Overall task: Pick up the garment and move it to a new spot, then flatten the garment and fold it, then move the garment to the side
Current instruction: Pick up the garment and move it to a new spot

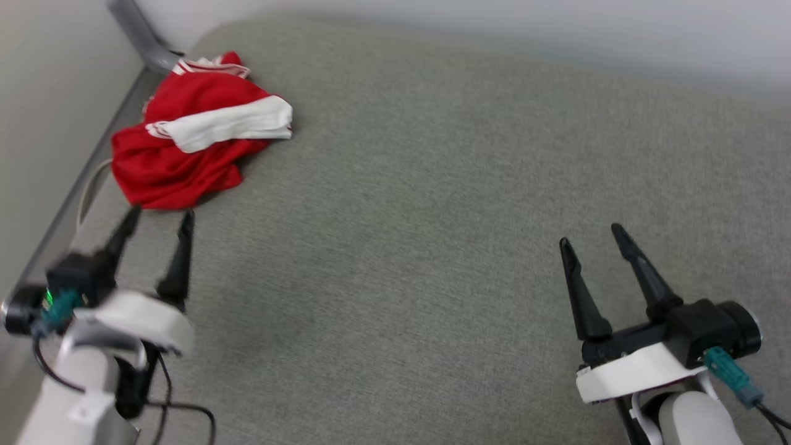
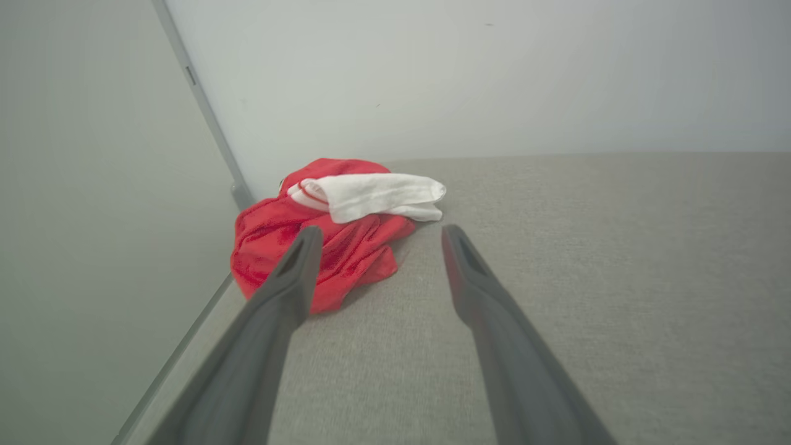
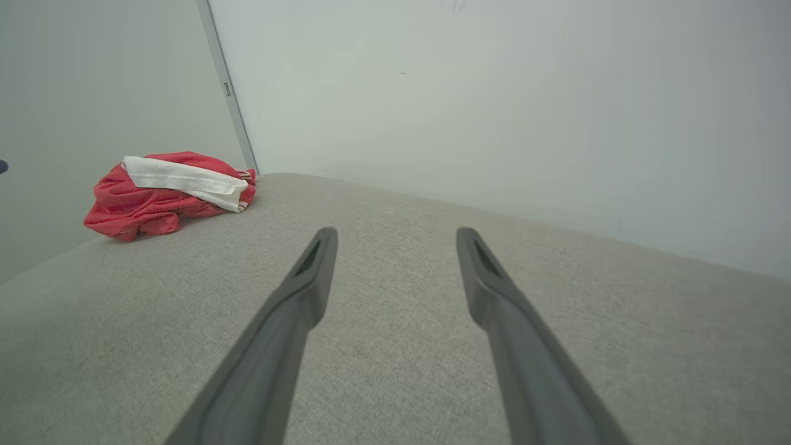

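The garment lies crumpled at the far left corner of the grey surface. The left gripper, spread wide, points at its near edge, likely to grab. The right gripper waits wide, well apart.

Before me spreads a broad padded surface covered in grey-green woven cloth; its far edge is rounded and meets a plain pale wall; a second pale wall stands on my left; a thin grey strip runs up the corner between them; a grey rail borders the padding's left edge; the light is soft and even.
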Controlling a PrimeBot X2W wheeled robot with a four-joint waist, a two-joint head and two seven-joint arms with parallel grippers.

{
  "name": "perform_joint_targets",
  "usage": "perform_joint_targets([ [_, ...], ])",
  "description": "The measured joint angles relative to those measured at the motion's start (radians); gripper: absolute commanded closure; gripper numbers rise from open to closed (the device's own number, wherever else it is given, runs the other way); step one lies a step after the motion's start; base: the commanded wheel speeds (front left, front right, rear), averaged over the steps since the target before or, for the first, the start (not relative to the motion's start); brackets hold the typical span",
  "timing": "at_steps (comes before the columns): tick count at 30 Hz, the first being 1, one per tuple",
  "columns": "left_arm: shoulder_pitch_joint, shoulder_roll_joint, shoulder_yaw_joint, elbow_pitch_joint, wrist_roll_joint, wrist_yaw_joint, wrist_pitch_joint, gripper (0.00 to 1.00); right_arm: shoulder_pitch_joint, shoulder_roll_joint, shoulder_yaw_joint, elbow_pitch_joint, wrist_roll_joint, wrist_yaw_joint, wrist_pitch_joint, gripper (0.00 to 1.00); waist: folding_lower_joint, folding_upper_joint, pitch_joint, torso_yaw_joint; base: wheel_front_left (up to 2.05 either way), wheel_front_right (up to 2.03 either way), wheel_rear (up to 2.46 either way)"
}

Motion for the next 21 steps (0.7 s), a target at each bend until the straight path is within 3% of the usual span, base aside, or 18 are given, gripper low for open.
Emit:
perform_joint_targets([
  [6, -0.239, 0.243, -0.178, 0.111, -0.163, 0.000, 0.116, 0.00, -0.047, 0.000, -0.029, -0.038, -0.026, 0.000, 0.000, 0.00, 0.0001, 0.0000, 0.111, -0.045, 0.00, 0.00, 0.00],
  [10, -0.361, 0.361, -0.288, 0.154, -0.266, 0.000, 0.219, 0.00, -0.068, 0.000, -0.034, -0.055, -0.034, 0.000, 0.000, 0.00, 0.0001, 0.0000, 0.181, -0.076, 0.00, 0.00, 0.00],
  [15, -0.492, 0.463, -0.397, 0.228, -0.397, 0.000, 0.355, 0.00, -0.090, 0.000, -0.032, -0.065, -0.038, 0.000, 0.000, 0.00, 0.0002, 0.0000, 0.249, -0.113, 0.00, 0.00, 0.00],
  [21, -0.588, 0.530, -0.520, 0.307, -0.460, 0.000, 0.411, 0.00, -0.107, 0.000, -0.024, -0.072, -0.038, 0.000, 0.000, 0.00, 0.0001, 0.0000, 0.300, -0.154, 0.00, 0.00, 0.00],
])
